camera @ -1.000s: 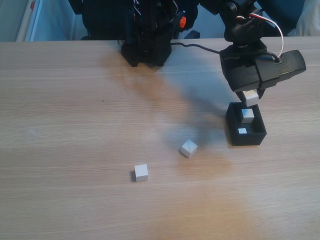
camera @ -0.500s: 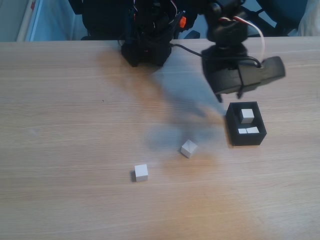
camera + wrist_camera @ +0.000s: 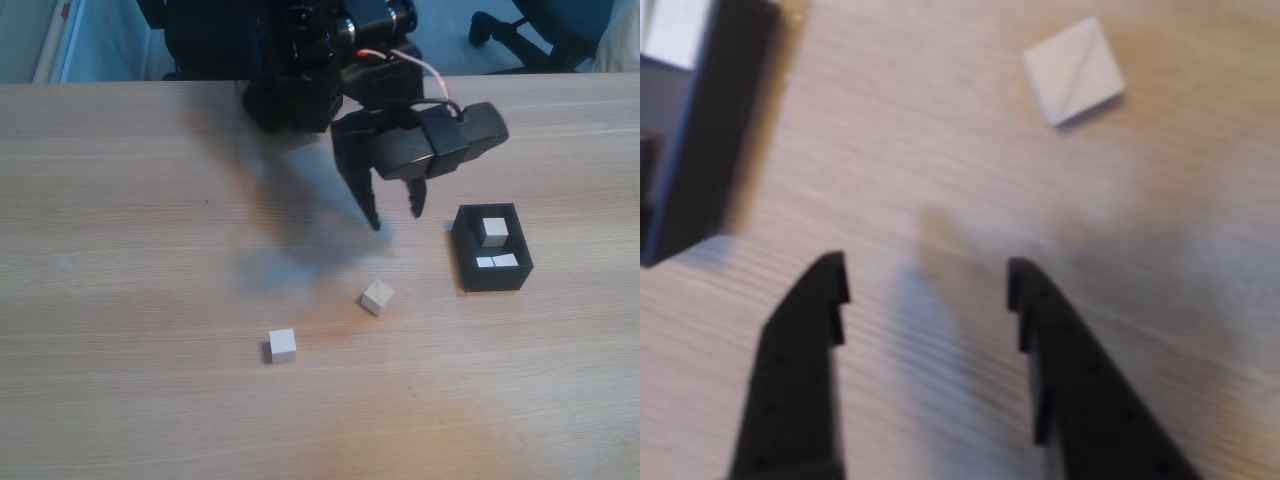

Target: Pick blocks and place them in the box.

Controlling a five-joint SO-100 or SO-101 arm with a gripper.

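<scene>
gripper (image 3: 396,217) spread, empty, above and slightly right of tilted block (image 3: 377,297).

Soft daylight, diffuse shadows, blurred wrist view.

A pale wood-grain worktop (image 3: 120,300) is filling most of the fixed view, its boards running left to right. Soft light is falling across it, leaving a warmer orange patch near the front edge and blurred grey shadows lying toward the middle. Behind the far edge, a light blue-grey floor (image 3: 100,40) is showing. At the top right, the dark base of an office chair (image 3: 520,25) is standing on that floor.
</scene>
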